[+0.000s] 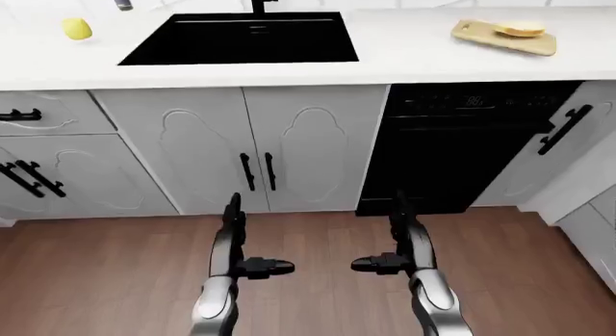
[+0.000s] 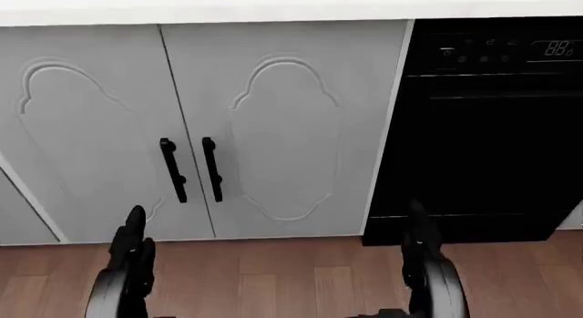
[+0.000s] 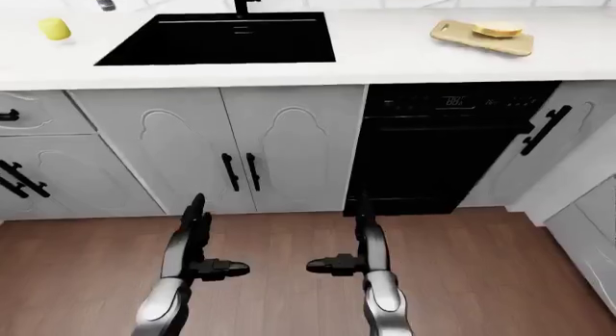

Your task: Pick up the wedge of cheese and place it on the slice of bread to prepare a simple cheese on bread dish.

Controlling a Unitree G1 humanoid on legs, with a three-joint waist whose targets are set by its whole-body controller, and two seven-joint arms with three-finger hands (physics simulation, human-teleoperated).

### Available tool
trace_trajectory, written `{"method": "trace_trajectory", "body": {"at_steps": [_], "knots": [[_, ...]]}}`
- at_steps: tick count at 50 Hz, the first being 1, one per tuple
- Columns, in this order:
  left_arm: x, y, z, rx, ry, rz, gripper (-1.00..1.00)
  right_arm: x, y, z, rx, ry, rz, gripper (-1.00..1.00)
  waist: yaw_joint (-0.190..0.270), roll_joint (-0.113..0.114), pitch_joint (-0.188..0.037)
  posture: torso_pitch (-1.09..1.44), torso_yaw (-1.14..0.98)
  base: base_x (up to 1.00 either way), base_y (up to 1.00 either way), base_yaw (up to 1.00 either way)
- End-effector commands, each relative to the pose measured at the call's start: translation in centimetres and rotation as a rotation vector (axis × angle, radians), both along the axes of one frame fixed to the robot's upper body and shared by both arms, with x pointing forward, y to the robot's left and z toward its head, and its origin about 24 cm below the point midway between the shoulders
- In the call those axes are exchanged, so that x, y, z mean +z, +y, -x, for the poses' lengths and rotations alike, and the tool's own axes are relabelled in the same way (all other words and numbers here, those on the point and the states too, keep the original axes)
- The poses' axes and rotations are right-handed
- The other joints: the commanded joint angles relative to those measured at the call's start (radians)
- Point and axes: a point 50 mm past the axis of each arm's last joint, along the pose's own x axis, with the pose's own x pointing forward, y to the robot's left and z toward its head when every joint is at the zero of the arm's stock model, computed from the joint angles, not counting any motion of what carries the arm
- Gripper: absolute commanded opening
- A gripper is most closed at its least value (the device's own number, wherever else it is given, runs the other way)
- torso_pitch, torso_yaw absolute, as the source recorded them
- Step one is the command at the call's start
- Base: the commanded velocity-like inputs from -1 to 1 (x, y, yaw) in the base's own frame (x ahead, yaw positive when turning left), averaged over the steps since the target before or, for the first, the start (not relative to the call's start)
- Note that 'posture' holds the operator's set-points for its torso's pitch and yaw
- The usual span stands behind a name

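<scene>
both hands [image 1: 323, 264] open, empty above wooden floor [image 1: 115, 278]

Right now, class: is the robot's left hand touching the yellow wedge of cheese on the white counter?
Apart. In the left-eye view the left hand hangs low over the wooden floor, while the cheese sits at top left.

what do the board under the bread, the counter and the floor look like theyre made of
Board: looks like light wood, tan and matte; its grain is too small to tell.
Counter: plain white and smooth, perhaps stone or laminate; the render leaves it open.
Floor: brown planks with visible seams and grain, so wood or a wood-look finish.
</scene>
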Motion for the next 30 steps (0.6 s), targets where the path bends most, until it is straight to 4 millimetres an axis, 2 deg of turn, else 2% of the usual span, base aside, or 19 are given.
{"method": "trace_trajectory", "body": {"at_steps": [1, 3, 4, 5, 7, 8, 16, 17, 19, 23, 25, 28, 29, 30], "knots": [[3.23, -0.1, -1.12, -0.006, -0.177, -0.004, 1.0, 3.09, -0.06, -0.9, -0.001, -0.173, 0.005, 1.0, -0.002, -0.008, -0.001, 0.0, 0.0, 0.0, 0.0, 0.0], [2.87, 0.0, -1.35, -0.002, -0.165, -0.005, 1.0, 3.13, -0.03, -0.78, 0.004, -0.177, 0.001, 1.0, 0.006, -0.001, -0.061, 0.0, 0.0, 0.0, 0.0, 0.0], [2.92, -0.02, -1.34, -0.004, -0.167, -0.006, 1.0, 3.1, -0.04, -0.79, 0.01, -0.181, -0.006, 1.0, 0.005, -0.002, -0.052, 0.0, 0.0, 0.0, 0.0, 0.0], [2.88, -0.04, -1.35, -0.005, -0.167, -0.011, 1.0, 3.04, -0.09, -0.86, 0.002, -0.179, -0.003, 1.0, 0.006, -0.006, -0.017, 0.0, 0.0, 0.0, 0.0, 0.0], [3.0, -0.28, -1.2, -0.014, -0.181, -0.031, 1.0, 3.03, -0.1, -0.84, 0.005, -0.18, -0.005, 1.0, 0.005, -0.008, -0.069, 0.0, 0.0, 0.0, 0.0, 0.0], [3.0, -0.33, -1.16, -0.019, -0.181, -0.032, 1.0, 3.03, -0.11, -0.83, 0.006, -0.181, -0.01, 1.0, 0.006, -0.008, -0.075, 0.0, 0.0, 0.0, 0.0, 0.0], [2.63, -0.46, -1.23, -0.044, -0.176, -0.014, 1.0, 3.05, 0.1, -0.64, 0.025, -0.181, 0.003, 1.0, 0.007, -0.005, -0.081, 0.0, 0.0, 0.0, 0.0, 0.0], [2.66, -0.48, -1.17, -0.045, -0.176, -0.013, 1.0, 3.12, 0.12, -0.58, 0.029, -0.182, 0.0, 1.0, 0.006, 0.0, -0.1, 0.0, 0.0, 0.0, 0.09, 0.0], [2.64, -0.49, -1.14, -0.045, -0.176, -0.013, 1.0, 3.13, 0.09, -0.53, 0.029, -0.18, -0.003, 1.0, 0.004, -0.001, -0.08, 0.0, 0.0, 0.0, 0.11, 0.0], [2.72, -0.46, -1.06, -0.038, -0.176, -0.01, 1.0, 3.04, 0.1, -0.59, 0.033, -0.176, -0.002, 1.0, 0.002, 0.022, -0.076, 0.0, 0.0, 0.0, 0.11, 0.0], [2.84, -0.5, -0.92, -0.037, -0.177, -0.01, 1.0, 3.07, 0.11, -0.5, 0.036, -0.176, -0.006, 1.0, 0.002, 0.025, -0.075, 0.0, 0.0, 0.0, 0.13, 0.0], [2.89, -0.51, -0.85, -0.035, -0.176, -0.01, 1.0, 3.12, 0.13, -0.49, 0.037, -0.179, -0.01, 1.0, 0.006, 0.017, -0.069, 0.0, 0.0, 0.0, 0.13, 0.0], [2.93, -0.46, -0.82, -0.029, -0.179, -0.013, 1.0, 3.29, 0.09, -0.42, 0.033, -0.188, -0.012, 1.0, 0.011, -0.001, -0.052, 0.0, 0.0, 0.0, 0.02, 0.0], [3.2, -0.26, -0.81, -0.015, -0.186, -0.017, 1.0, 3.65, 0.07, -0.26, 0.033, -0.202, -0.024, 1.0, 0.014, -0.011, -0.068, 0.0, 0.0, 0.0, 0.0, 0.0]]}}
